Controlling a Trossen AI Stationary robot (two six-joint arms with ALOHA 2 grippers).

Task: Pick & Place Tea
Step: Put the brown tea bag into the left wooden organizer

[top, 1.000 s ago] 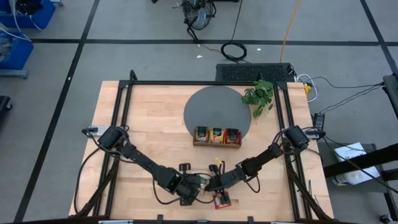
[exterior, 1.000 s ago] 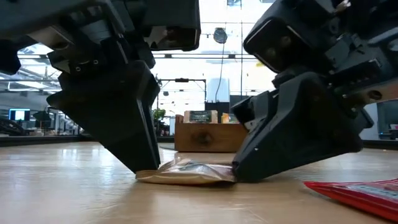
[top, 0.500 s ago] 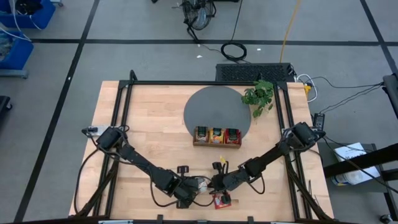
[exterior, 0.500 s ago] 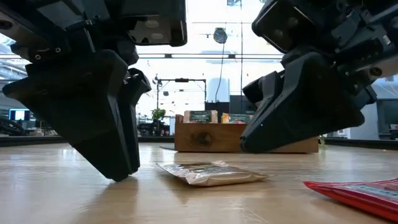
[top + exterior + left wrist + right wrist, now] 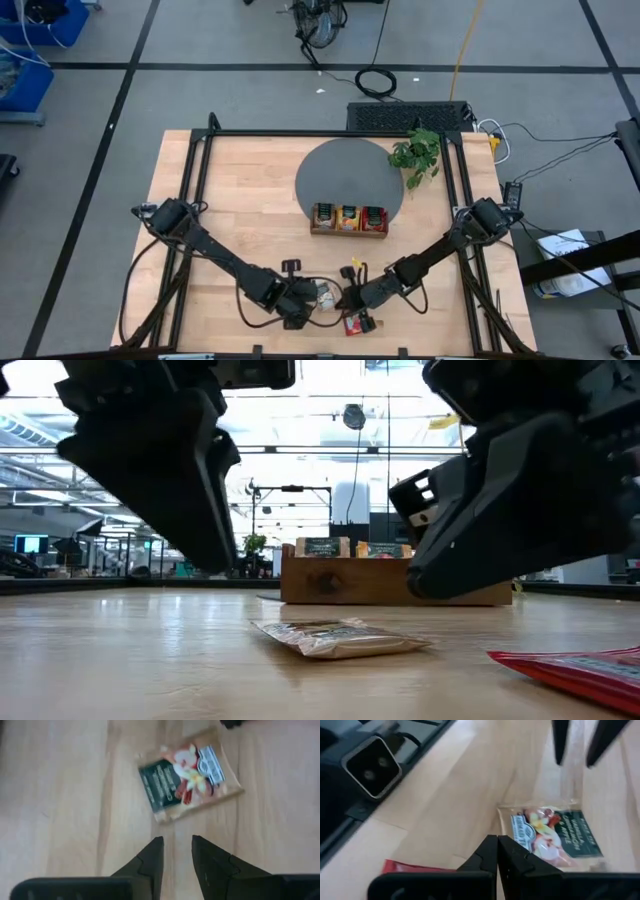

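A beige sachet (image 5: 325, 296) (image 5: 340, 637) (image 5: 190, 775) (image 5: 552, 837) lies flat on the wood near the table's near edge, label up, touched by nothing. My left gripper (image 5: 303, 306) (image 5: 215, 560) (image 5: 177, 847) hovers just left of it, fingers a little apart. My right gripper (image 5: 351, 297) (image 5: 425, 585) (image 5: 496, 844) hovers just right of it, shut and empty. A red sachet (image 5: 357, 322) (image 5: 575, 663) (image 5: 407, 868) lies flat nearer the near edge. More sachets stand in the wooden tray (image 5: 348, 230) (image 5: 330, 585).
The tray sits on the near part of a grey round mat (image 5: 345, 170), with a small green plant (image 5: 415, 152) at the mat's right. Black frame rails (image 5: 195, 200) run along the table's left and right sides. Bare wood lies between the tray and the sachets.
Both grippers have risen off the table, the right also moving a little toward the table's right. The beige sachet, squeezed between them and bulging a second ago, was let go and now lies flat on the wood.
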